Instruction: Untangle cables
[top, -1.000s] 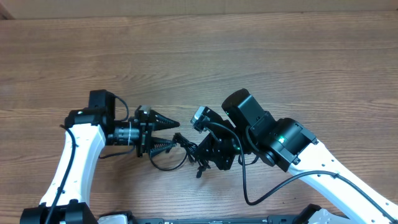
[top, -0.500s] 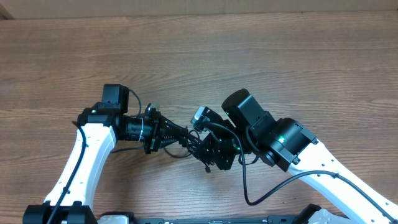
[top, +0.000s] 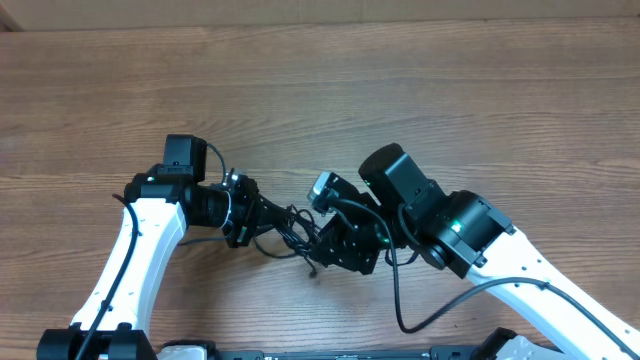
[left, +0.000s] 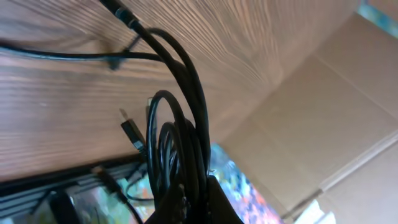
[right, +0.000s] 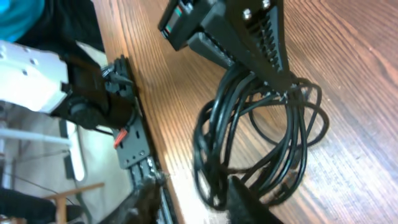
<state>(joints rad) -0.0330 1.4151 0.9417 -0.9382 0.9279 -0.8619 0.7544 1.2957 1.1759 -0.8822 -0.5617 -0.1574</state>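
Two thin black cables (right: 210, 127), bunched in one coil over the near middle of the wooden table (top: 400, 80), are clamped between the pressed-together fingers of the left gripper (right: 283, 82), while the right gripper (top: 318, 252), just right of them, has its fingers apart.

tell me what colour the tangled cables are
Black; the cables show best in the right wrist view.

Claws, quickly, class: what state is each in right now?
Left claw: shut on the cables.
Right claw: open, straddling the cables.
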